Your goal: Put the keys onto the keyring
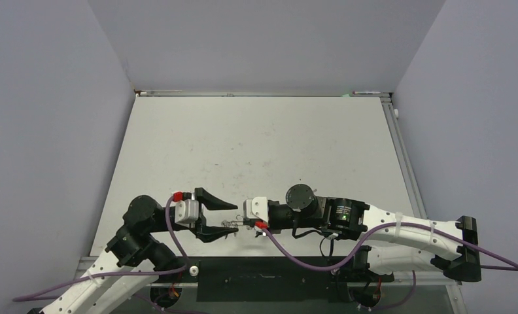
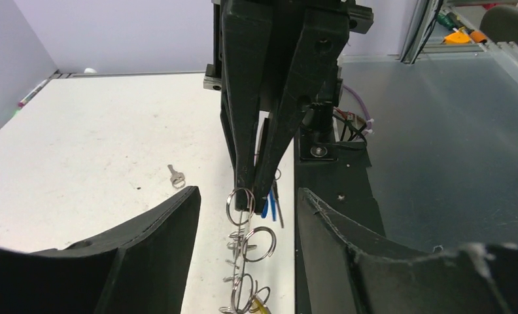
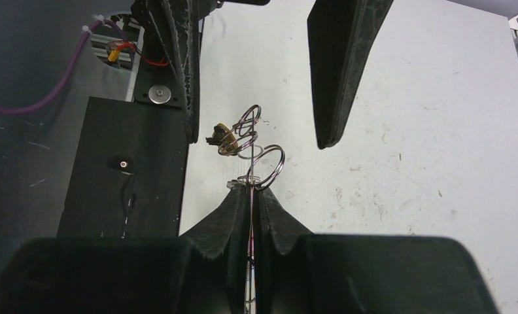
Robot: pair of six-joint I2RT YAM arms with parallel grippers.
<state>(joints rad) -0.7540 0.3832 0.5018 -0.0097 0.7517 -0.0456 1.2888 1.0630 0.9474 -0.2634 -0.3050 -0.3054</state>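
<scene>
**Desk:** Where's the keyring, and which hand has it?

**Me:** My right hand (image 3: 251, 194) has it, fingers pressed together on the rim of the keyring (image 2: 244, 243). It sits over the near edge of the tabletop (image 2: 99, 144), between the two hands. It looks lifted off the surface, though I can't be sure.

**Desk:** And your left?

**Me:** The left hand (image 1: 233, 220) is half open and holds nothing, with one finger on either side of the ring's free end. I'd say it's placed there so it can close on the ring and steady it while a key is threaded.

**Desk:** Which way does the ring lie?

**Me:** Edge-on to the right wrist camera, a thin line between my fingers. Its long axis points from the right hand straight toward the left, with the small loops (image 3: 282, 162) strung along it. A yellow tag (image 3: 222, 137) hangs among them, likely a key already on.

**Desk:** Any keys left?

**Me:** One silver key (image 2: 175, 176) lies flat on the tabletop, well apart from the ring. I reckon that's my next pick.
</scene>
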